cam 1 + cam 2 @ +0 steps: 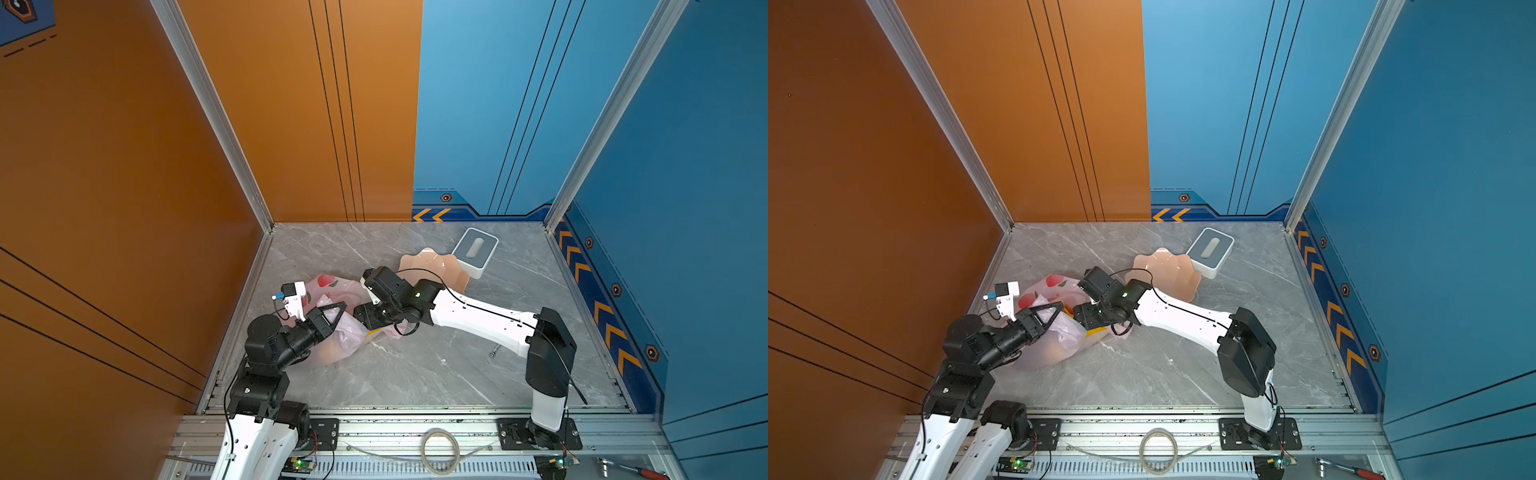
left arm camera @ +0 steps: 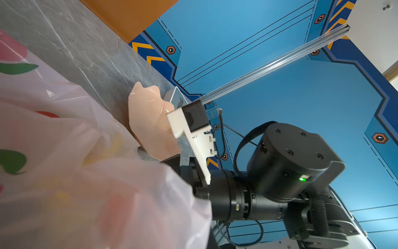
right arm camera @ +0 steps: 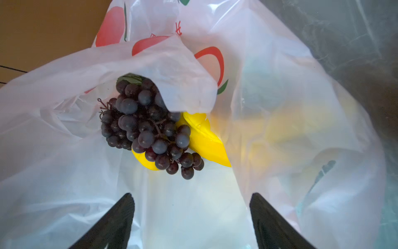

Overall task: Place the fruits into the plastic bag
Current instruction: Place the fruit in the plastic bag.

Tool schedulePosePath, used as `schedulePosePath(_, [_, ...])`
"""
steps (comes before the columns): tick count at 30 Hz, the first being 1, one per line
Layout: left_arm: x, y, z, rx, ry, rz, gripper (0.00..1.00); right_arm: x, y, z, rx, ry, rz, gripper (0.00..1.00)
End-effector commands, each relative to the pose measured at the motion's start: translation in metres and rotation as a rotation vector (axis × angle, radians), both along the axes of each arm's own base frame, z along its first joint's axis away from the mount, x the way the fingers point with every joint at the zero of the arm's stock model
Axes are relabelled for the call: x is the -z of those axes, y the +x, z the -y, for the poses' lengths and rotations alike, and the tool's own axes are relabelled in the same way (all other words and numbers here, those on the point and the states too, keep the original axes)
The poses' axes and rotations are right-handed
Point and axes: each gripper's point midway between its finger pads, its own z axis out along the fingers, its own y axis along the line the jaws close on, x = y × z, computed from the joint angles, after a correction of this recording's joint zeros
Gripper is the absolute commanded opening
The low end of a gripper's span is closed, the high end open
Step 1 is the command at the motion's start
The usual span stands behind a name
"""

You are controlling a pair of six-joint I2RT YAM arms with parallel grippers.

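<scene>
The pale-pink plastic bag (image 1: 332, 286) (image 1: 1054, 286) lies on the left of the marble floor. My left gripper (image 1: 343, 308) (image 1: 1060, 308) is shut on the bag's rim and holds it raised. In the left wrist view the bag film (image 2: 64, 151) hides the jaws. My right gripper (image 3: 191, 204) is open at the bag's mouth with nothing between its black fingers (image 3: 127, 207). Inside the bag lie the fruits: a dark purple grape bunch (image 3: 148, 129) on top of yellow bananas (image 3: 206, 142). Blurred yellow shapes (image 3: 290, 129) show through the film.
A beige wavy-edged plate (image 1: 432, 266) (image 1: 1163, 266) holding nothing sits behind the right arm, with a white-grey box (image 1: 476, 249) (image 1: 1210, 249) touching its far side. A small bolt (image 1: 493, 351) lies on the floor by the right arm. Orange and blue walls close in the table.
</scene>
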Motion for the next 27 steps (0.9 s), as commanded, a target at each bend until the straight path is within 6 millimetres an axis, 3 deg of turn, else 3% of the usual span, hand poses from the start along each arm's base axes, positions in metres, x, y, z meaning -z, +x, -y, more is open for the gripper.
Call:
schedulePosePath(1, [-0.008,0.001,-0.005,-0.024,0.011,0.043,0.0,-0.014,0.0,0.025,0.005,-0.085,0.065,0.82])
schedulePosePath(10, [-0.008,0.001,-0.004,-0.021,0.007,0.041,0.0,-0.006,-0.002,0.056,0.006,-0.201,0.084,0.86])
schedulePosePath(19, [-0.005,0.002,-0.004,-0.019,-0.002,0.034,0.0,-0.014,-0.012,0.066,-0.018,-0.185,0.088,0.86])
schedulePosePath(27, [-0.006,0.001,-0.004,-0.017,0.005,0.034,0.0,-0.011,-0.001,0.104,-0.026,-0.303,0.116,0.89])
